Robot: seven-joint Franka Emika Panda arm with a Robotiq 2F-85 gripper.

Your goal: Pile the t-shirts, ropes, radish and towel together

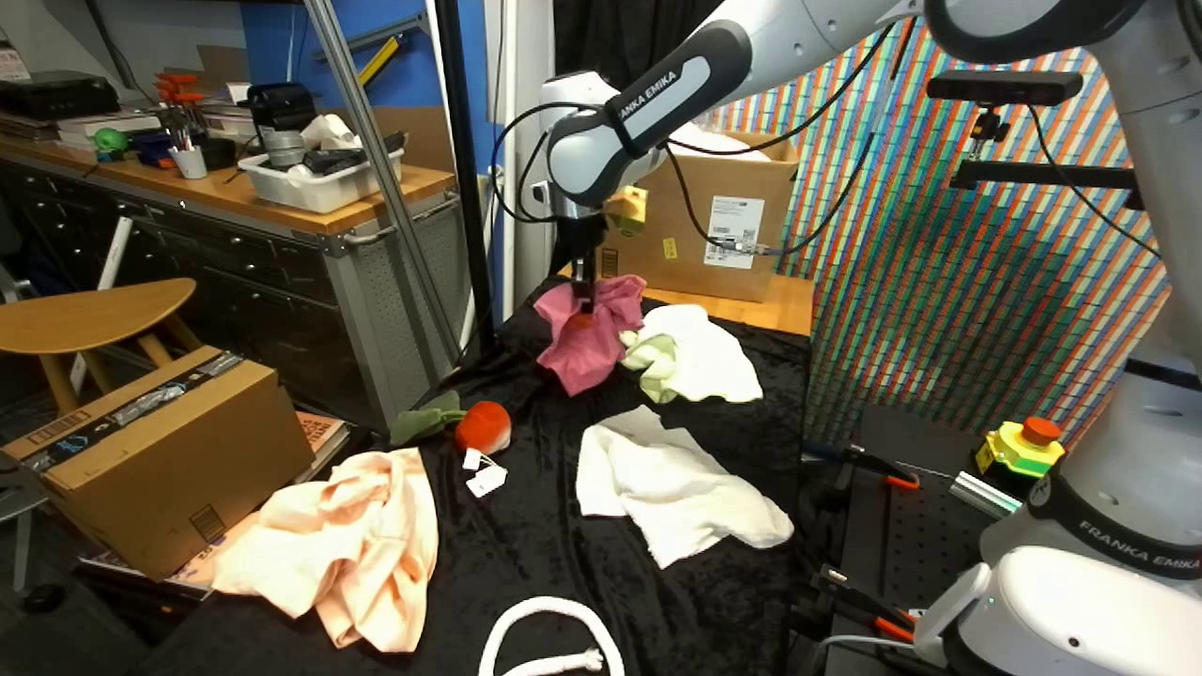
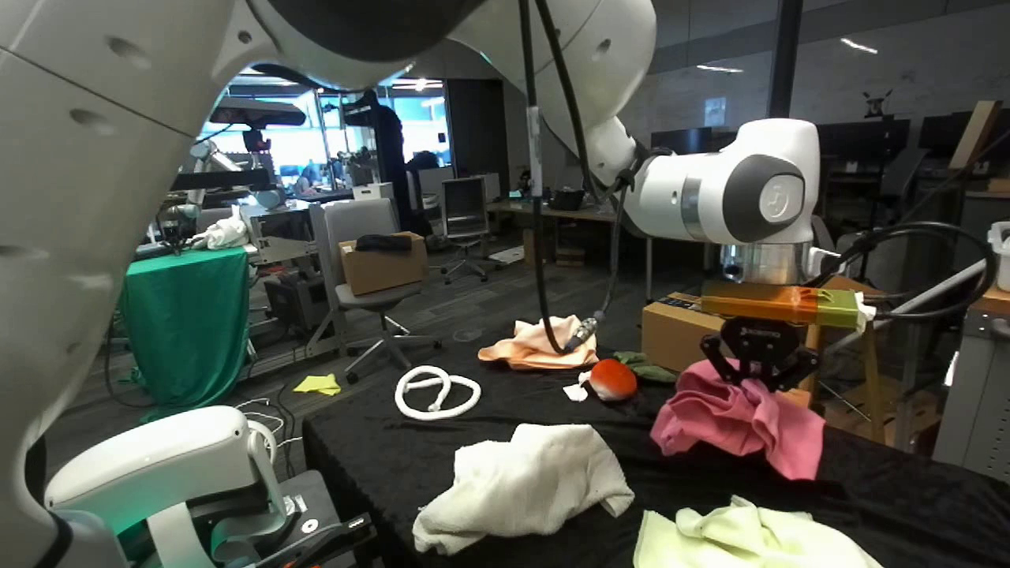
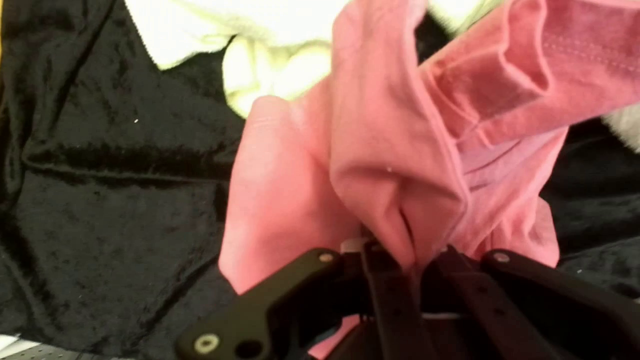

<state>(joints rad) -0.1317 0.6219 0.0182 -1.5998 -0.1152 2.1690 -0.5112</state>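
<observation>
Claw [image 3: 412, 257] pinched magenta-pink t-shirt [image 2: 734, 418], apart from plush radish [image 1: 484, 427]. Peach t-shirt [image 1: 357, 545] lay near radish; white towel [image 1: 667, 483], pale-green cloth [image 2: 746, 540] and rope [image 1: 545, 606] lay apart from it. No pile formed yet; task seemed barely begun, gathering nearly all left.

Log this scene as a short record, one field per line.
Jaws: shut on the magenta-pink shirt
Surface: black cloth
Loose cloths: white cloth, pale yellow-green cloth, peach shirt
Other items: radish, white rope in a loop
Pile: not yet made; white rope, radish and white cloth lie separately
Unclear: whether the magenta-pink shirt touches the pale yellow-green cloth
</observation>
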